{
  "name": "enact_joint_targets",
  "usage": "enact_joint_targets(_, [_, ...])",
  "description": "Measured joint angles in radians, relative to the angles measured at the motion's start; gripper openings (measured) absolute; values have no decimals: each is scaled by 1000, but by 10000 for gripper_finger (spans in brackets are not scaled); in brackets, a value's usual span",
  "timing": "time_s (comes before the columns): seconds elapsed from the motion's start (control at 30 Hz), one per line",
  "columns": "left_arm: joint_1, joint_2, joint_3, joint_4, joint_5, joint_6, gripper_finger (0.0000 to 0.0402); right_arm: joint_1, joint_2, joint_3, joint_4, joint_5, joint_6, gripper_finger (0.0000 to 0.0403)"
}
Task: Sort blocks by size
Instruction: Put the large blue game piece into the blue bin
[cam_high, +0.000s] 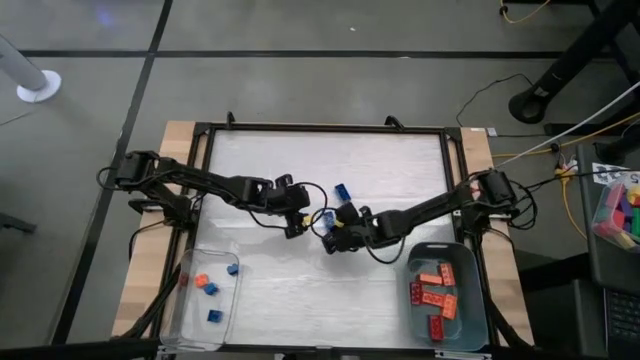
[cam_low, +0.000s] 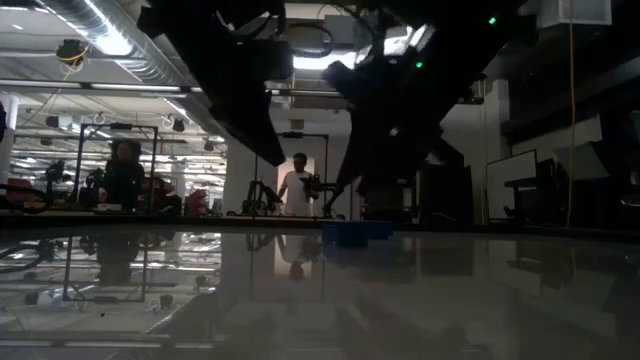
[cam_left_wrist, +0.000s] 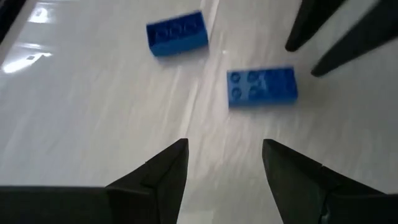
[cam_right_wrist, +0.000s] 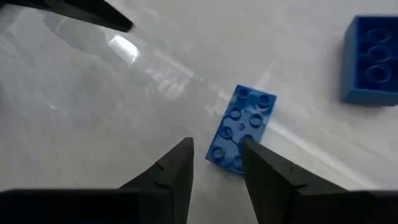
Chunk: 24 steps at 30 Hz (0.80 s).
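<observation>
A: At the middle of the white table (cam_high: 260, 160), what are the two arms doing?

B: Both grippers meet there. The left gripper (cam_left_wrist: 224, 163) has its fingers spread apart and holds nothing. The right gripper (cam_right_wrist: 217, 163) is also parted and empty, its tips just beside a long blue brick (cam_right_wrist: 241, 127) lying studs up on the table.

A: Is there a second one?

B: Yes, another long blue brick (cam_left_wrist: 177, 33) lies near the first, apart from it.

A: And the sorted pieces?

B: The clear bin (cam_high: 178, 318) at the table's near left corner holds small bricks, blue (cam_high: 232, 268) and orange (cam_high: 201, 281). The grey bin (cam_high: 478, 312) at the near right corner holds long red and orange bricks (cam_high: 434, 296).

A: Anyone about?

B: A person (cam_low: 297, 186) stands far behind the table.
</observation>
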Motion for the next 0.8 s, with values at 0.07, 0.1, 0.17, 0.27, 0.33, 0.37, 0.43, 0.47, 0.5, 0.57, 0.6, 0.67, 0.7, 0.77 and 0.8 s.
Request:
enact_joint_targets(0.07, [0, 0, 0, -32, -4, 12, 193, -21, 14, 0, 10, -38, 0, 136])
enact_joint_targets(0.1, [0, 0, 0, -44, -4, 14, 193, -29, 21, 0, 7, -51, 0, 136])
enact_joint_targets(0.17, [0, 2, 0, -64, -5, 14, 193, -48, 32, 0, 23, -79, 0, 136])
enact_joint_targets(0.27, [0, 3, 0, -83, -12, 13, 193, -74, 39, 0, 26, -126, 0, 136])
enact_joint_targets(0.33, [0, 3, 0, -96, -15, 13, 193, -88, 42, 0, 30, -149, 2, 136])
enact_joint_targets(0.37, [0, 3, 0, -98, -15, 12, 193, -93, 44, 0, 27, -152, 2, 136])
enact_joint_targets(0.43, [0, 3, 0, -96, -15, 12, 193, -98, 44, 0, 26, -152, 2, 136])
enact_joint_targets(0.47, [0, 3, 0, -95, -15, 12, 193, -99, 44, 0, 26, -148, 1, 136])
enact_joint_targets(0.5, [0, 3, 0, -95, -15, 12, 193, -101, 44, 0, 25, -139, 1, 136])
enact_joint_targets(0.57, [0, 3, 0, -95, -15, 12, 193, -103, 44, 0, 20, -127, 0, 136])
enact_joint_targets(0.6, [0, 3, 0, -94, -15, 12, 193, -103, 44, 0, 22, -125, 0, 136])
enact_joint_targets(0.67, [0, 3, 0, -93, -15, 12, 193, -103, 45, 0, 22, -122, 0, 136])
enact_joint_targets(0.7, [0, 3, 0, -93, -15, 12, 193, -103, 50, 0, 25, -115, 0, 136])
enact_joint_targets(0.77, [0, 3, 0, -92, -15, 12, 193, -103, 55, 0, 20, -112, 0, 136])
enact_joint_targets(0.8, [0, 3, 0, -92, -15, 12, 193, -103, 56, 0, 18, -111, 0, 136])
